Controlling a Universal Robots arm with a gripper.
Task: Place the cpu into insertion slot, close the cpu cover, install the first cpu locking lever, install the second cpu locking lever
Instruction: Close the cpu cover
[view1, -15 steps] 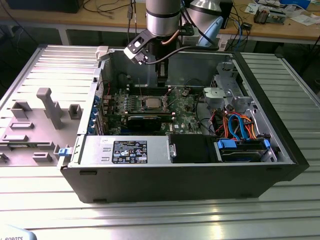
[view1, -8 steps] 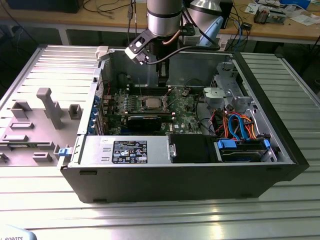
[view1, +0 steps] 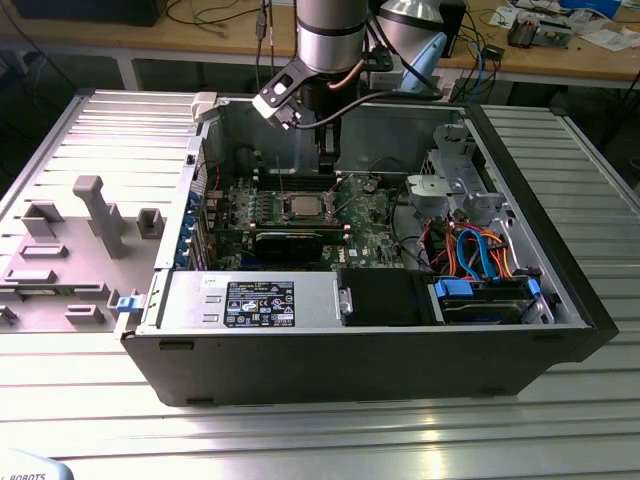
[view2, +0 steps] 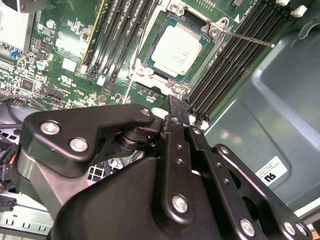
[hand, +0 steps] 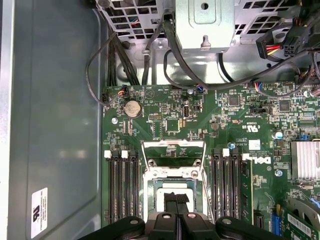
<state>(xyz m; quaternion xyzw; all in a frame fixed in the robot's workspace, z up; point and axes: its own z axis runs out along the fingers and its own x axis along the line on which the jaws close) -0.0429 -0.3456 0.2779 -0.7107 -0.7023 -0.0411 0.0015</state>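
The cpu (view2: 176, 47), a silver-grey square chip, lies in the socket on the green motherboard (view2: 65, 55), and in the exterior view the cpu (view1: 303, 207) sits mid-board. The cpu cover (view2: 150, 60), a thin silver frame, stands open at one end of the socket. One thin locking lever (view2: 250, 39) sticks out free past the memory slots. A second lever (view2: 137, 50) runs along the other side. My gripper (view2: 177, 106) hovers just above the socket's edge. Its black fingers (hand: 170, 202) are pressed together with nothing between them. In the exterior view the gripper (view1: 327, 165) hangs just behind the socket.
Black memory slots (hand: 122, 187) flank the socket on both sides. A heatsink (hand: 305, 160), cables (hand: 150, 55) and a drive cage (view1: 450, 185) crowd the case. The power supply (view1: 255, 300) lies along the front. A grey fixture tray (view1: 70, 240) sits at the exterior view's left.
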